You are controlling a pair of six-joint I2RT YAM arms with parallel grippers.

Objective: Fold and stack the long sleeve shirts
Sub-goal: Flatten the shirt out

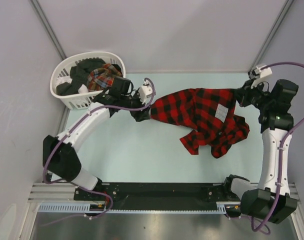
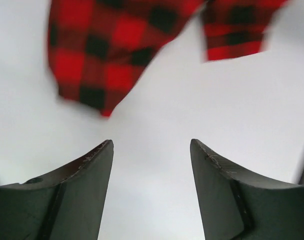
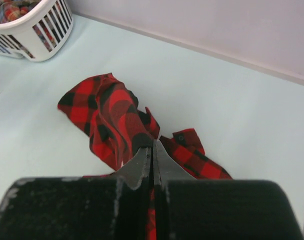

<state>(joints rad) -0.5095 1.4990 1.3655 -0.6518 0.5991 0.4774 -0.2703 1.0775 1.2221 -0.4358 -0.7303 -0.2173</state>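
Note:
A red-and-black checked long sleeve shirt (image 1: 204,117) lies crumpled and stretched across the middle right of the table. My right gripper (image 1: 240,95) is shut on its right end. In the right wrist view the fingertips (image 3: 152,147) pinch red cloth, and the shirt (image 3: 104,117) trails away over the table. At the shirt's left end my left gripper (image 1: 141,114) is open. In the left wrist view this gripper (image 2: 152,150) holds nothing, and the shirt (image 2: 107,55) is just beyond its fingertips. A finer plaid shirt (image 1: 103,75) lies in the basket.
A white slatted basket (image 1: 67,97) with dark clothes and the plaid shirt stands at the back left, close behind the left arm; it also shows as the basket (image 3: 42,30) in the right wrist view. Grey walls close in the back and sides.

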